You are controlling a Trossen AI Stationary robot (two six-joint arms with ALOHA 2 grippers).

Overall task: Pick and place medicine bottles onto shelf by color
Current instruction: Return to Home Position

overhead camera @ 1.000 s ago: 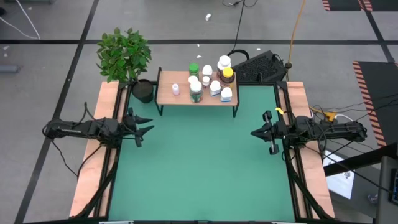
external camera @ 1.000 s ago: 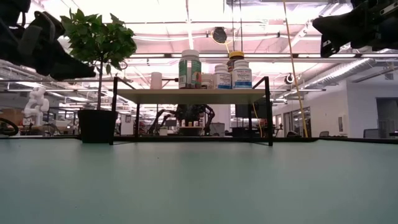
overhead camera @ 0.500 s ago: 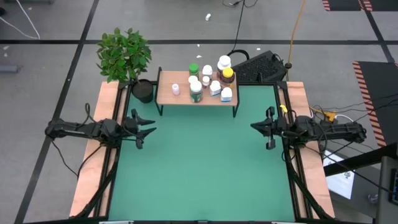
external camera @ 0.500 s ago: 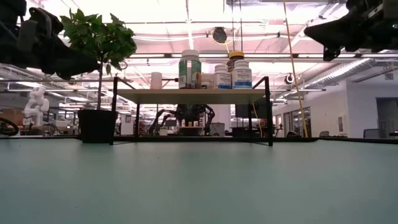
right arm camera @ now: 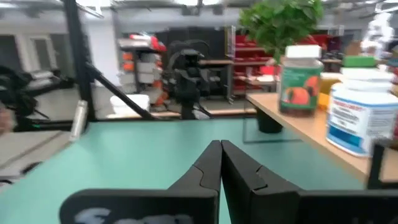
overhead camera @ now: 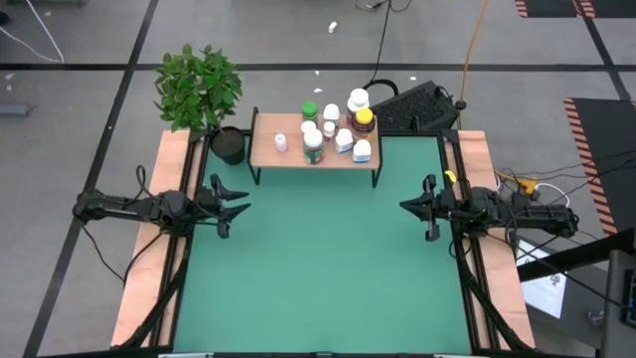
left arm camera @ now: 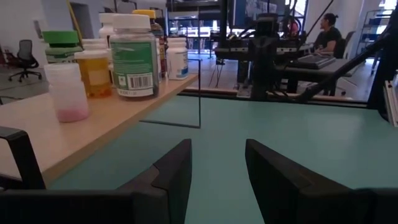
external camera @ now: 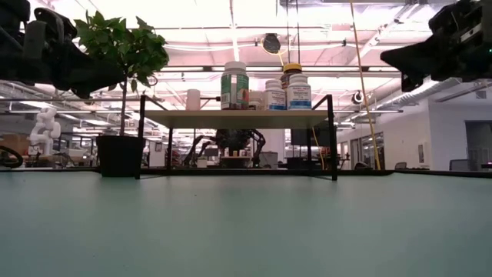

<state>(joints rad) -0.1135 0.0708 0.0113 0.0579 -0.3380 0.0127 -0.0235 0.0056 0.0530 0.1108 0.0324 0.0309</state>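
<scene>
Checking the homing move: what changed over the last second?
The right gripper has sunk lower at the table's right edge, shown in the low view; it is shut and empty. The left gripper barely shifted at the left edge and is open. Nothing was grasped or released. The medicine bottles and the shelf stayed put.

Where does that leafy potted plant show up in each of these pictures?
High view: potted plant just off the left end of the shelf.
Low view: left of the shelf.
Left wrist view: not in it.
Right wrist view: beyond the shelf's far end.
Shared landmark: the shelf.
</scene>
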